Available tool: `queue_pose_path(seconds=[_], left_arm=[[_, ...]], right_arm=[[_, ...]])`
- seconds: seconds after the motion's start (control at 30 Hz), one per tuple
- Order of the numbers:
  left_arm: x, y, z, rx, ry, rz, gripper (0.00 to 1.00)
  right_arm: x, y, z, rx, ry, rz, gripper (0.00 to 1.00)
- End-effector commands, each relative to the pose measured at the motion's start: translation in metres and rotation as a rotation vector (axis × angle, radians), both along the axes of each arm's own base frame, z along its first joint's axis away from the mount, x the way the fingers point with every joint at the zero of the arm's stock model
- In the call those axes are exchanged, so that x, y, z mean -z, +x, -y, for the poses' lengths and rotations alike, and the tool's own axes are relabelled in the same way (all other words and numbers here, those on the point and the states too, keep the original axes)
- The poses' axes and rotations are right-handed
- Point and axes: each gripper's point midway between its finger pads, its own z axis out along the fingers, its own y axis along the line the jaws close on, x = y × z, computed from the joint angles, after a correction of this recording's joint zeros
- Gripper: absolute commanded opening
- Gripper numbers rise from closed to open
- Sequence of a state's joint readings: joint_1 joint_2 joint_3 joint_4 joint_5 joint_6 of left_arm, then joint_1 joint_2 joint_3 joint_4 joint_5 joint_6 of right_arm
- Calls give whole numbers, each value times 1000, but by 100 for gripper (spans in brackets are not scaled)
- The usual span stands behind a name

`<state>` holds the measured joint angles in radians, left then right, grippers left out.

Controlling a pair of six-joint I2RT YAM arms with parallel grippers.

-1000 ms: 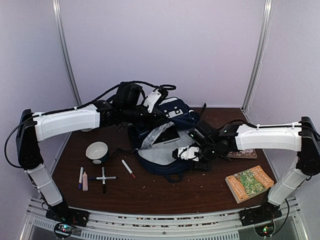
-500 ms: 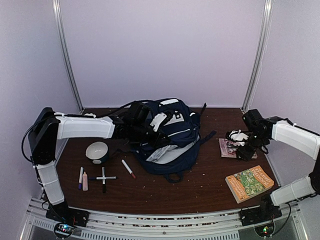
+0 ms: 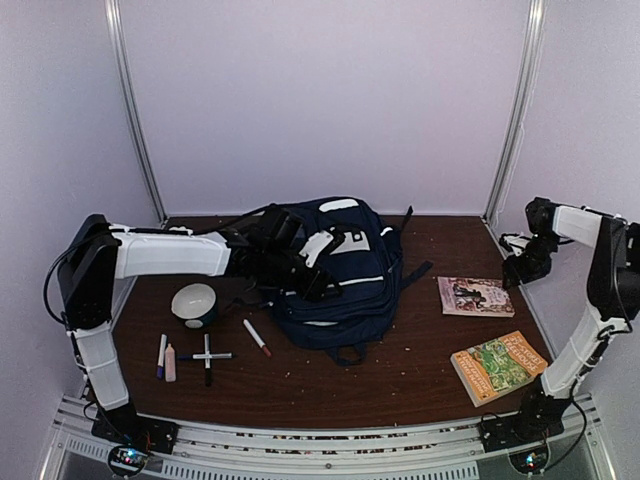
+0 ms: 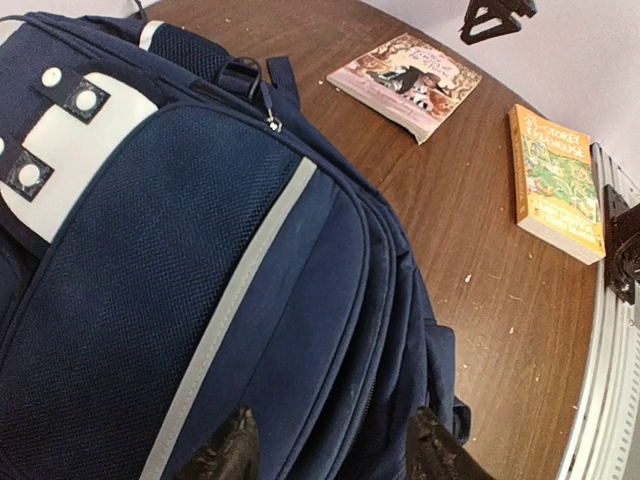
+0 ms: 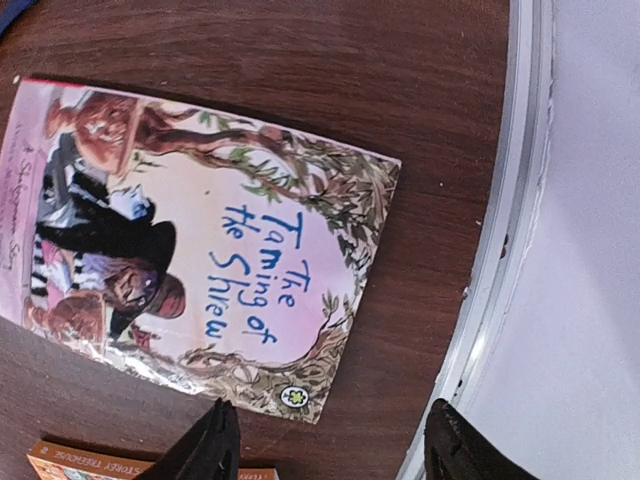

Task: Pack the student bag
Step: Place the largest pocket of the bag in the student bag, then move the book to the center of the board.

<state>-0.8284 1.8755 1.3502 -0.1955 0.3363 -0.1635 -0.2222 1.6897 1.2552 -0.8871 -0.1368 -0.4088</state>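
The student bag (image 3: 350,265), navy blue with white stripes and patches, lies in the middle of the table with its flap down. My left gripper (image 3: 322,287) hovers over the bag's front left side. In the left wrist view the bag (image 4: 200,260) fills the left and lower part of the frame, and the gripper (image 4: 335,455) stands open above its zipped seams, holding nothing. My right gripper (image 3: 518,270) is at the far right edge of the table. In its own view the right gripper (image 5: 330,445) is open and empty, just off the corner of a pink book (image 5: 200,240).
The pink book (image 3: 476,296) lies right of the bag, with an orange-and-green book (image 3: 498,366) nearer the front. Left of the bag are a bowl (image 3: 195,303), a red-tipped marker (image 3: 257,337) and several pens (image 3: 207,357). The table's metal rail (image 5: 500,250) runs beside the right gripper.
The left gripper has opened and let go of the bag's flap, which has dropped shut over the grey lining. The right arm has pulled out of the bag to the far right edge.
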Motion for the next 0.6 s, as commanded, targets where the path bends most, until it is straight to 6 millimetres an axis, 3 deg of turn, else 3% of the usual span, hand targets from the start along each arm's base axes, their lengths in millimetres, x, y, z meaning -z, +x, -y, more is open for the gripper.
queue_pose_path(seconds=[0.0,0.3,0.57], left_arm=[[-41,-3,0,7,-77,73,53],[-49,2,1,-16,-84,80,51],[-64,7,10,-21,-130,70,51]], right_arm=[[20,2,3,125,149,-108,63],[49,17,7,159,188,-209,64],[60,19,9,165,200,-272,64]])
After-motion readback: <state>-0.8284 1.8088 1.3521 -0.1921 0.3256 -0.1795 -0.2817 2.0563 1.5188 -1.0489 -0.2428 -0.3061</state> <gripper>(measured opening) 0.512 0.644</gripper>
